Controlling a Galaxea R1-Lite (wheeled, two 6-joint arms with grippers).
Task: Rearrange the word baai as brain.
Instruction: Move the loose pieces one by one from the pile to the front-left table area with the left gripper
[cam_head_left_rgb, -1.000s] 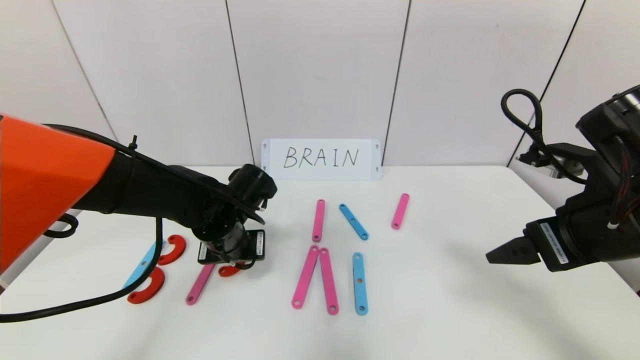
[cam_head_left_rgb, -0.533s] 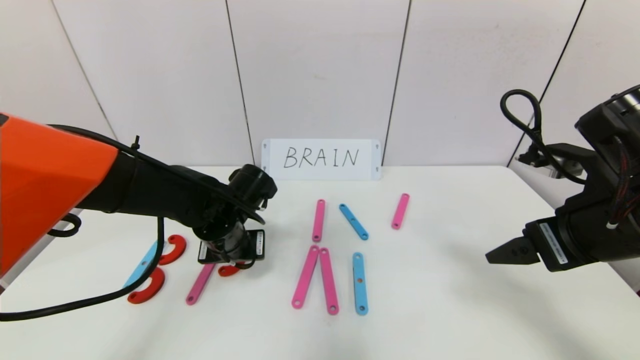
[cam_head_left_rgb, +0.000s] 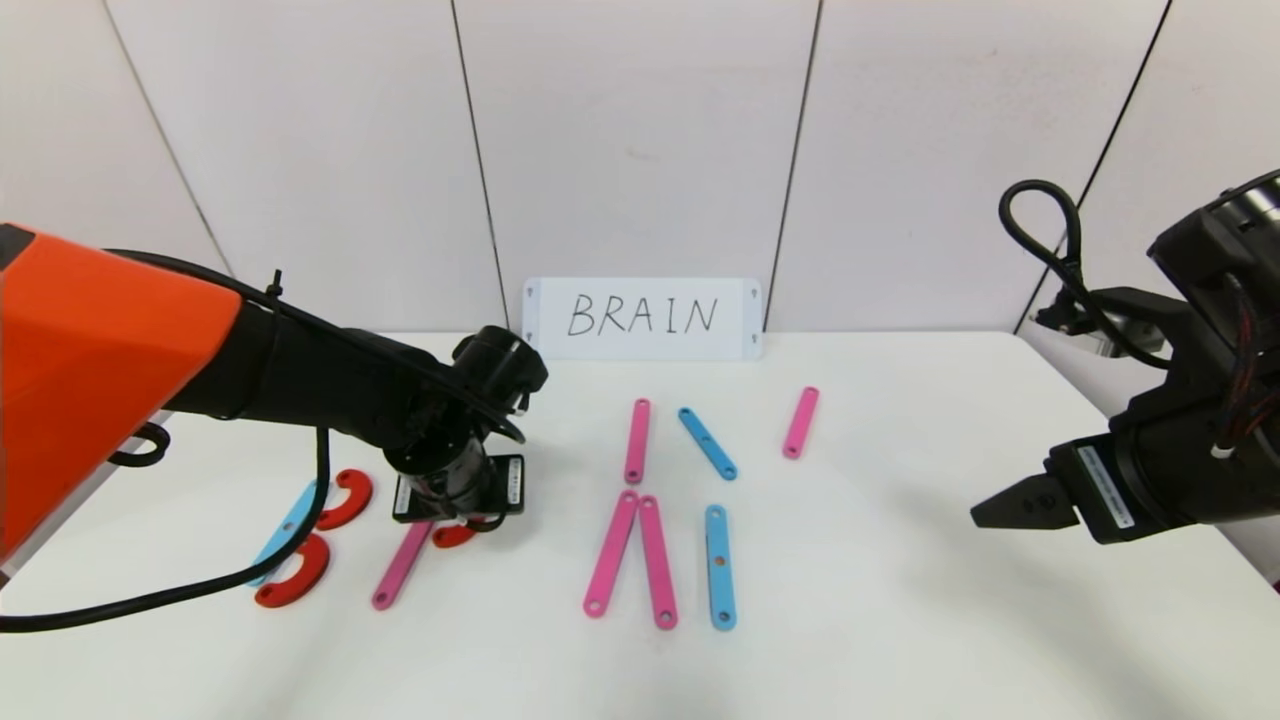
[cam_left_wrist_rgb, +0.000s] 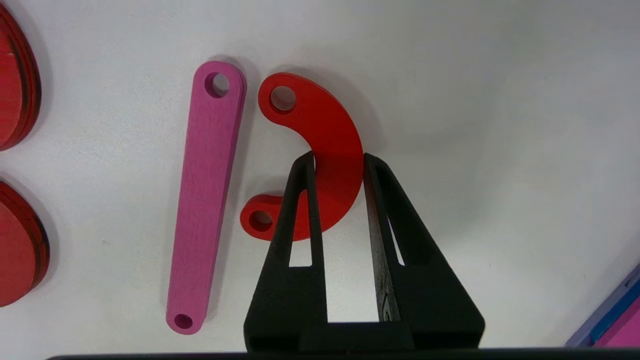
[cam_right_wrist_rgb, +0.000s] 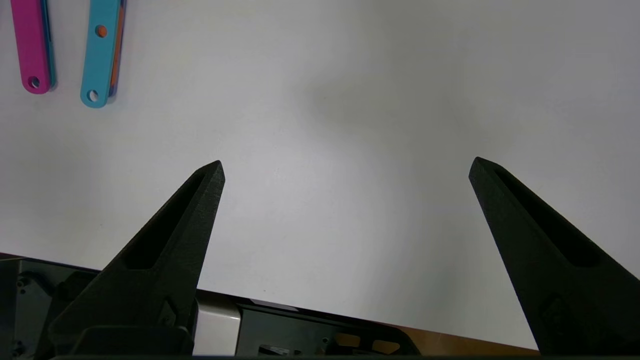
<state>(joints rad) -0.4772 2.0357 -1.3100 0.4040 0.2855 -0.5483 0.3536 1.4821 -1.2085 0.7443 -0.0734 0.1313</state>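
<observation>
Five pink strips (cam_head_left_rgb: 640, 441), three blue strips (cam_head_left_rgb: 720, 566), three red curves (cam_head_left_rgb: 293, 584).

I'm clamping my left gripper (cam_left_wrist_rgb: 339, 160) across the middle of a red half-ring curve (cam_left_wrist_rgb: 330, 150), flat on the white table, a hole in each end, just beside a pink strip (cam_left_wrist_rgb: 205, 195) that's lying slanted. Two more red half-rings (cam_head_left_rgb: 345, 497) (cam_head_left_rgb: 294, 585) are sitting against a light-blue strip (cam_head_left_rgb: 285, 525) at the table's left. Mid-table two pink strips (cam_head_left_rgb: 611, 552) (cam_head_left_rgb: 657, 562) are touching at their far ends like a narrow wedge, a light-blue strip (cam_head_left_rgb: 720, 566) lying just right of them. Farther back a pink strip (cam_head_left_rgb: 637, 440), a slanted light-blue strip (cam_head_left_rgb: 707, 442) and another pink strip (cam_head_left_rgb: 800, 422) are lying apart.
</observation>
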